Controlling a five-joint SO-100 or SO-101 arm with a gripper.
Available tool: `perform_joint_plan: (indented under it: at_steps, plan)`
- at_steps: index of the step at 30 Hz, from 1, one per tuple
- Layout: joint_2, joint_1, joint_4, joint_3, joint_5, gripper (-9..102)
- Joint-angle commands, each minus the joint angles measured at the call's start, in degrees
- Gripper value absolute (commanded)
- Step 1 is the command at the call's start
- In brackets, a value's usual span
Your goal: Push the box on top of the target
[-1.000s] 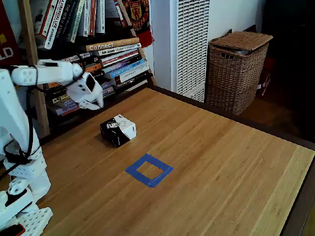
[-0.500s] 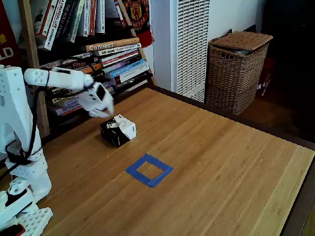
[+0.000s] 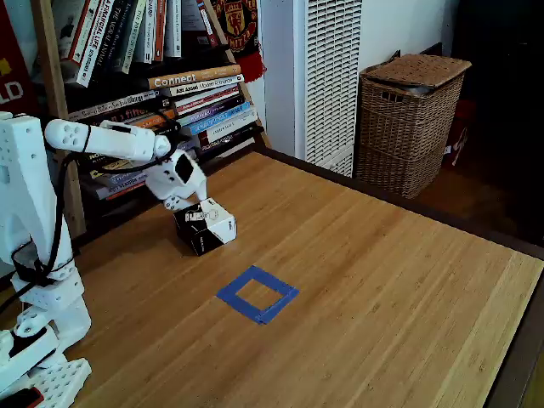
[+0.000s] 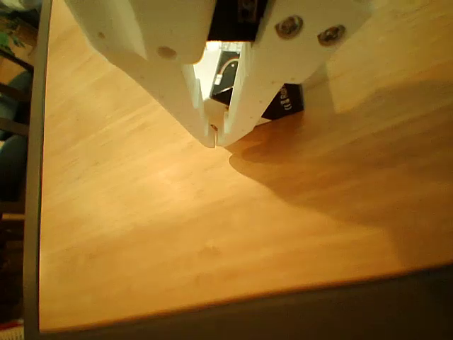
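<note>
**A:** Where is your hand [image 3: 180, 201] sitting?

**B:** In the fixed view it is low over the wooden worktop [image 3: 382, 280], at the far-left edge of the box [image 3: 205, 225], touching it or just short of touching; you cannot settle which from that angle. In the other view your hand [image 4: 216, 136] has its two white fingers pressed together at the tips, nothing pinched between them, with the tips right at the wood.

**A:** And the box from your hand?

**B:** Just past your fingers. In the other view the box [image 4: 284, 99] shows dark beside and behind them. In the fixed view it stands flat, black-and-white top up.

**A:** The target?

**B:** The target [image 3: 257, 294], a blue tape square, lies beyond the box from your hand, nearer the camera and a little right. Box and tape are apart, with bare wood between.
</note>
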Motion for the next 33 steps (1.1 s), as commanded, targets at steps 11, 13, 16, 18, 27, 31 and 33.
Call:
perform_joint_plan:
  at_steps: [11, 13, 16, 18, 27, 31, 33]
  plan:
    - [9.93, 2.9, -0.18, 7.73, -2.29, 0]
    - [10.9, 3.43, 0.09, 8.17, -2.64, 0]
    - [11.43, 4.75, 0.44, 8.61, -3.78, 0]
    - [11.43, 5.89, 0.62, 8.79, -5.01, 0]
    - [7.38, 10.02, 1.14, 5.27, -8.0, 0]
    - [5.89, 11.25, 1.14, 3.52, -8.09, 0]
    - [4.92, 11.87, 1.49, 2.2, -8.09, 0]
